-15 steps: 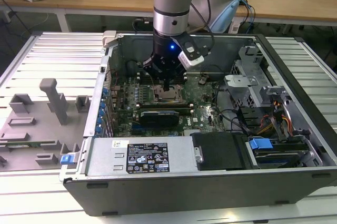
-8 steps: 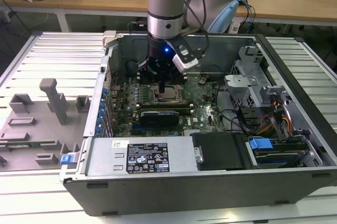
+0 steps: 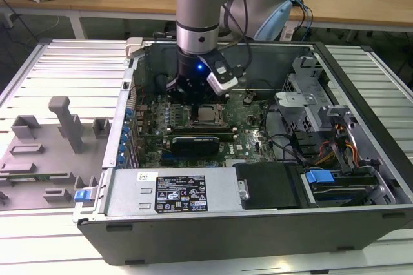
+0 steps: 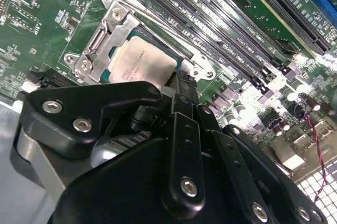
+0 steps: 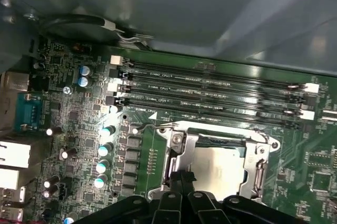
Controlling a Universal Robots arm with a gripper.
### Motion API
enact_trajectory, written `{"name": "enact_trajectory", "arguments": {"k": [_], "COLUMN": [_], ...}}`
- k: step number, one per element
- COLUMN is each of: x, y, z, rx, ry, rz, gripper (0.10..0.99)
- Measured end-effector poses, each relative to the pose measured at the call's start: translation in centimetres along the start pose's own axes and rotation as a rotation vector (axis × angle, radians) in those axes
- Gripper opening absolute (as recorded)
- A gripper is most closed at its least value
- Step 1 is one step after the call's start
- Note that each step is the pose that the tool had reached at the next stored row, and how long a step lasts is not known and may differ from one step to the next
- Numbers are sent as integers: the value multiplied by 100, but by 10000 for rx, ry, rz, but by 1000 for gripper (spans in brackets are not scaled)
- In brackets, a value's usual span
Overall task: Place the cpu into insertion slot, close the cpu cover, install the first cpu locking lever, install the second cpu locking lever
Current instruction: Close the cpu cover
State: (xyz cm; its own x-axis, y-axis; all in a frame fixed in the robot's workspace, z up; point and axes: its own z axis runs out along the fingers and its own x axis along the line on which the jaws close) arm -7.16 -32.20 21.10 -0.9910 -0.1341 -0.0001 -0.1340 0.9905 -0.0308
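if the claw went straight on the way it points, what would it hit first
Probably the edge of the metal cover around the seated chip; the claw hangs right over it. Depth is unclear, so it could land on the chip itself instead.

In the exterior view even room light falls on the table [image 3: 64, 62], while the arm [image 3: 197, 10] shades the motherboard [image 3: 250, 125]. In the second wrist view white glare washes out the capacitors [image 4: 262, 113] and the cpu [image 4: 142, 63] shines pale. The first wrist view is dimmer and bluish.
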Motion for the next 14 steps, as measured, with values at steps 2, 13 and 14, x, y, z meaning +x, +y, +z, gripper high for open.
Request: {"name": "enact_trajectory", "arguments": {"k": [2,13,14], "x": [1,-15,-16], "y": [0,-1,-1], "z": [16,31,30], "rx": [1,-1,-1], "ry": [1,-1,-1], "rz": [-3,-16,-16], "gripper": [106,106,106]}}
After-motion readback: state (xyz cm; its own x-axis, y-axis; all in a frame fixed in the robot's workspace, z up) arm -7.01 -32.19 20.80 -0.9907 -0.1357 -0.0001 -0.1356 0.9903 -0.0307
